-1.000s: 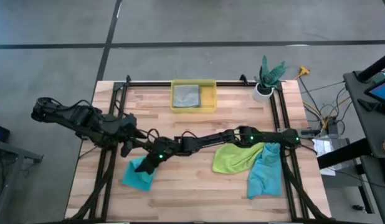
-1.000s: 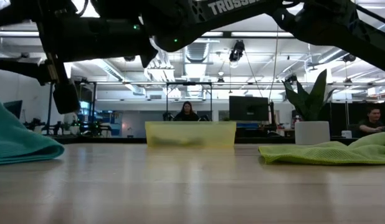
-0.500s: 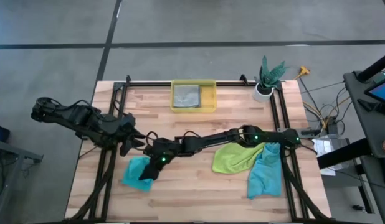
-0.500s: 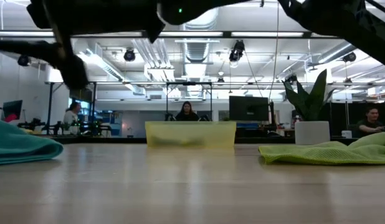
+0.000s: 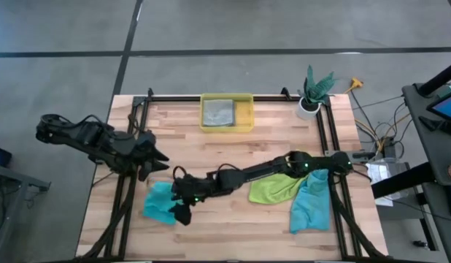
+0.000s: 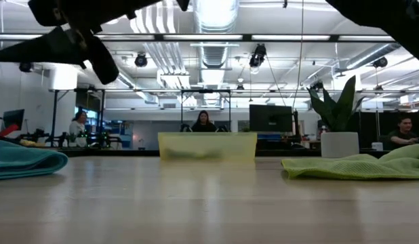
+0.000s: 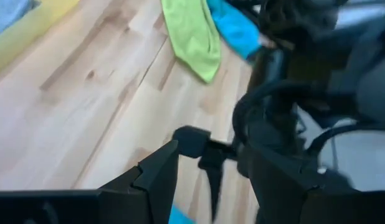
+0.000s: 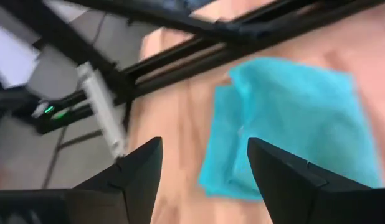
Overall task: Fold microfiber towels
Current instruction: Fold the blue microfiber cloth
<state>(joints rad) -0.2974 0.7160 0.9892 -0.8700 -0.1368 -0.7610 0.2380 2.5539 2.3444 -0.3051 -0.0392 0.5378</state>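
A folded teal towel (image 5: 157, 201) lies flat on the table at the near left, and it also shows in the low view (image 6: 26, 163). My right gripper (image 5: 183, 215) hangs open just above the towel's near right corner. In its wrist view (image 8: 205, 177) the towel (image 8: 292, 124) lies beyond its fingers. My left gripper (image 5: 160, 156) waits open above the table's left side, pointing at the right arm (image 7: 208, 186). A lime green towel (image 5: 275, 187) and a second teal towel (image 5: 311, 203) lie crumpled together at the right. A grey towel (image 5: 218, 111) lies in the bin.
A yellow bin (image 5: 245, 117) stands at the far edge's middle, and a potted plant (image 5: 311, 95) at the far right corner. Black frame rails (image 5: 130, 183) run along the table's left and right sides. Bare wood lies between the two towel groups. People sit in the room behind.
My right gripper has come off the teal towel, shifting slightly to the right while its wrist rolled. The towel's raised part has sunk, and the towel now lies flat on the table.
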